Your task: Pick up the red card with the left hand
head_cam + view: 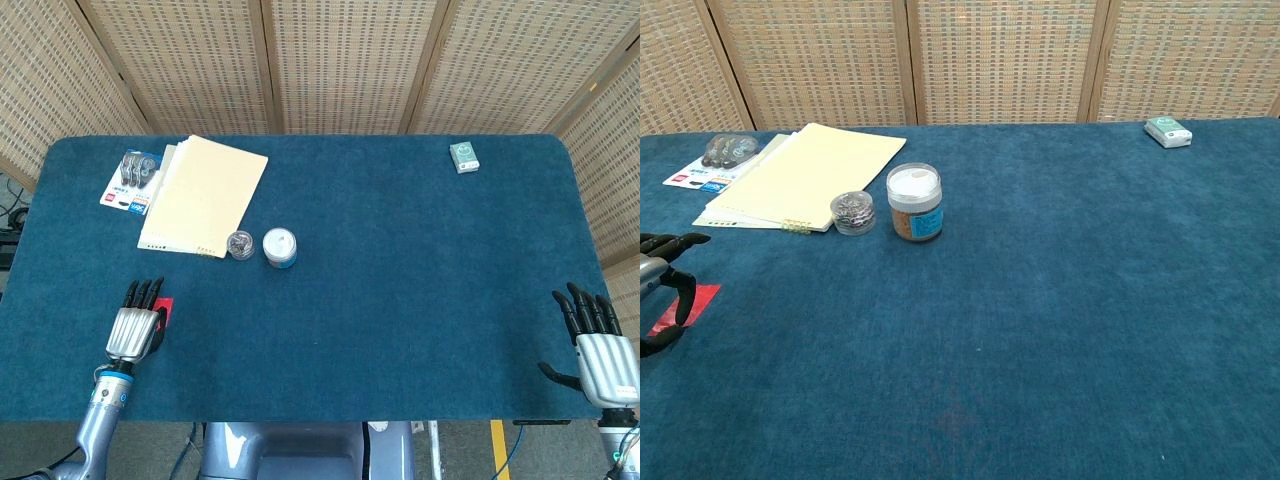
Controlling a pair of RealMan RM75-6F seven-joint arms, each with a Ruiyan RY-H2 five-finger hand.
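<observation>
The left hand (133, 330) rests at the red card (685, 307), which lies flat on the table (400, 280) near its front-left edge; fingers spread, apparently holding nothing. A flat card needs fingertips pressing an edge, then sliding under before lifting

Bare blue table (420, 290) lay open across the middle and right. Obstacles clustered at the far left: a paper stack (203, 194), a packet (132, 180) beside it, a small tin (239, 244) and a white-lidded jar (279, 247). A green box (464, 156) sat alone at the far right corner.
</observation>
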